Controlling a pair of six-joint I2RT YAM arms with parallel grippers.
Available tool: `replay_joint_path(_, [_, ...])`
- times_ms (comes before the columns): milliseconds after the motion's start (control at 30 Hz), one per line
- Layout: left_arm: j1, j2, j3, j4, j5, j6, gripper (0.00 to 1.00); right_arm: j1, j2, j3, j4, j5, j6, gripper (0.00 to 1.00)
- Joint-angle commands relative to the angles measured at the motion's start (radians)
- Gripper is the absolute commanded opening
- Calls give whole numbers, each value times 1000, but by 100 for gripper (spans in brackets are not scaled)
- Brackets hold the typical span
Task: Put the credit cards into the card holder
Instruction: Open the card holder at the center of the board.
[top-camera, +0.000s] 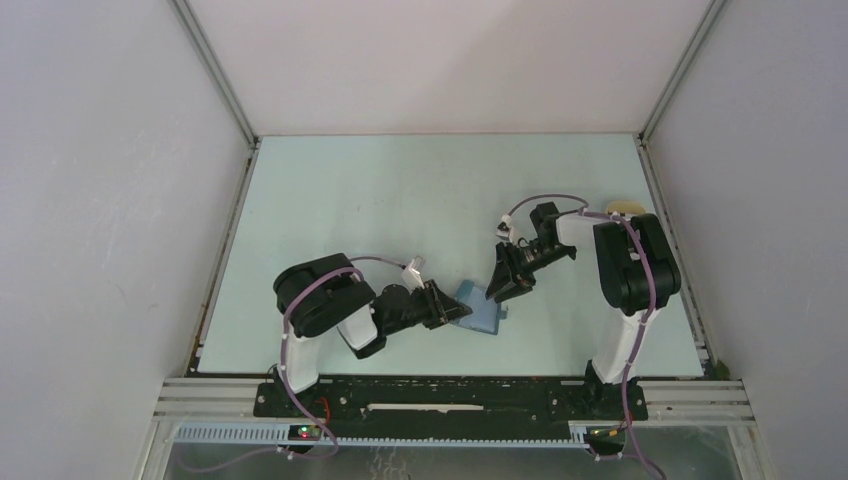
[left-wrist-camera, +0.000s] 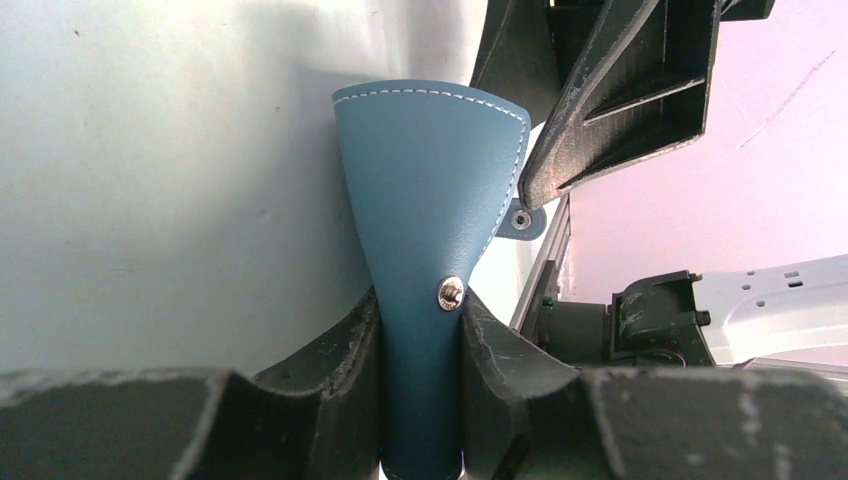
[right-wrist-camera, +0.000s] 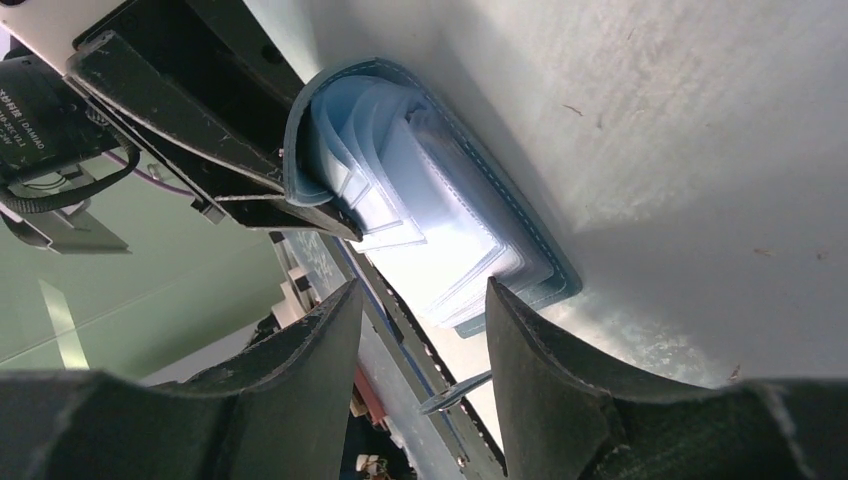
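Since the card holder (top-camera: 480, 312) is propped open, I'd say the step in hand is getting hold of it with the empty right fingers too, to keep it open. To do that well, keep the left pinch firm so the cover can't flop shut. Pick one edge and ease the right fingers around it rather than jabbing, because those sleeves look floppy and would probably buckle.

Top view: the card holder sits on the table (top-camera: 330, 200) toward the near side, between the two arms. The left fingers (top-camera: 441, 304) are on its left edge, and the right fingers (top-camera: 508, 280) hang just beside its far right corner. I can't spot the credit cards anywhere from up here.

Left wrist view: the left fingers (left-wrist-camera: 350, 370) are pinching the teal cover, one on each side, right by the snap button (left-wrist-camera: 451, 293). The cover stands up and flares out past them. One of the right fingers (left-wrist-camera: 600, 110) pokes in at its upper right edge, touching or nearly so, I can't tell which.

Right wrist view: the right fingers (right-wrist-camera: 330, 370) are spread apart with nothing clearly gripped, aimed at the lighter blue pockets (right-wrist-camera: 440, 220), which are fanned open. A thin grey sliver (right-wrist-camera: 455, 392) shows low in the gap, too small to say what it is.
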Motion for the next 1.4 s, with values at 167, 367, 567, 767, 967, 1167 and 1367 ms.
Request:
replay_joint_path(167, [-10, 4, 27, 66, -3, -3, 36, 10, 25, -5, 39, 17, 67, 58])
replay_joint_path(367, [-12, 6, 32, 68, 9, 1, 41, 14, 24, -2, 48, -12, 82, 58])
replay_joint_path(567, [-14, 6, 39, 70, 24, 7, 43, 20, 36, 6, 50, -31, 89, 59])
replay_joint_path(767, [-16, 9, 51, 69, 36, 12, 45, 31, 54, 16, 63, -36, 127, 59])
replay_joint_path(967, [-18, 19, 64, 69, 51, 14, 47, 49, 58, 27, 65, -50, 139, 61])
replay_joint_path(1167, [-20, 21, 70, 70, 57, 17, 49, 61, 66, 38, 71, -69, 149, 63])
replay_joint_path(1367, [-23, 21, 76, 70, 63, 21, 56, 75, 70, 53, 73, -109, 154, 64])
